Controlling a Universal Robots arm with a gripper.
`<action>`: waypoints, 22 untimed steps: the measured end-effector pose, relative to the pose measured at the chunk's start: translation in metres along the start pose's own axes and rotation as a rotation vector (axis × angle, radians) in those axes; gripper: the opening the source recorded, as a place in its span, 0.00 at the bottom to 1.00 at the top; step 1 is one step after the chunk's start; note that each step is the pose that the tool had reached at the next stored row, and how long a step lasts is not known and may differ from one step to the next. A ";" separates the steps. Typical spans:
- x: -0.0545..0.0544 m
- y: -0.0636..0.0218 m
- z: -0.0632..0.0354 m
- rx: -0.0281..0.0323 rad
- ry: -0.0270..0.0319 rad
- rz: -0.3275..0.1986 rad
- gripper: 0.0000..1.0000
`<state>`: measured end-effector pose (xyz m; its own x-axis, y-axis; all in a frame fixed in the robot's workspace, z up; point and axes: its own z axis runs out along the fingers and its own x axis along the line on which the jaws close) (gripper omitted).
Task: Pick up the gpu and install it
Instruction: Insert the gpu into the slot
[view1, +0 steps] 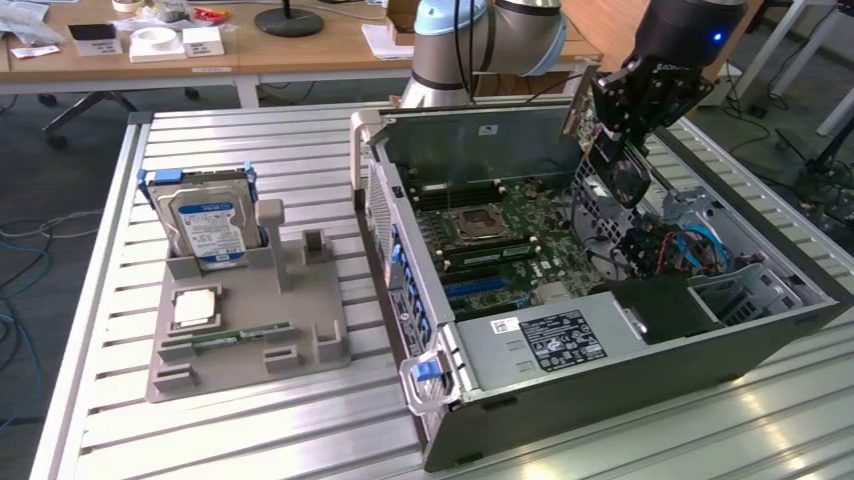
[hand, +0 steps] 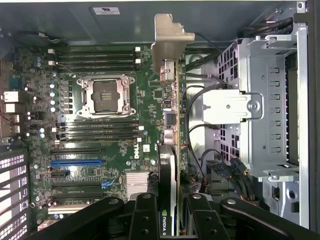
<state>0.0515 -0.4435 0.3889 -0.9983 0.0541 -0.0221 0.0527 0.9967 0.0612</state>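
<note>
**Gripper and gpu over the open computer case.** Take the computer case (view1: 641, 385) as your landmark; it lies on its side on the slatted metal surface (view1: 200, 440) with its open side up.

- **Gripper.** The gripper (view1: 625, 120) hangs over the case's opening, at the edge towards the exterior view's right. Its fingers (hand: 144, 220) are clamped on the gpu (view1: 617, 172), one on each face.
- **Gpu.** In the wrist view you see the gpu (hand: 169, 150) edge-on. Its silvery bracket (hand: 170, 35) points towards the case's long far side wall. The card sits inside the case's outline, between the CPU socket (hand: 106, 96) and the drive cage (hand: 270, 100). In the exterior view it appears to be raised clear of the motherboard (view1: 514, 245).
- **Inside the case.** The case contains:
  - the motherboard (hand: 150, 100);
  - an uncovered socket;
  - memory sticks (hand: 97, 56) seated on both sides of that socket;
  - a blue expansion slot (hand: 76, 162);
  - the metal drive cage;
  - a bundle of blue cables (view1: 694, 245).
- **Beside the case.** On the exterior view's left stands a grey tray (view1: 320, 340). It holds:
  - a hard drive (view1: 211, 225), upright in its end slot;
  - a processor chip (view1: 195, 308), lying flat;
  - a green memory stick (view1: 240, 333), on edge nearer the case.
</note>
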 end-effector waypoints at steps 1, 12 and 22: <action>0.000 0.0000 0.0000 -0.0001 0.0000 0.000 0.27; 0.000 0.0000 0.0000 -0.0002 0.0004 -0.007 0.27; 0.000 0.0000 0.0000 -0.0026 0.0071 -0.115 0.27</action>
<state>0.0515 -0.4435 0.3889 -0.9979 -0.0612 -0.0221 -0.0624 0.9962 0.0612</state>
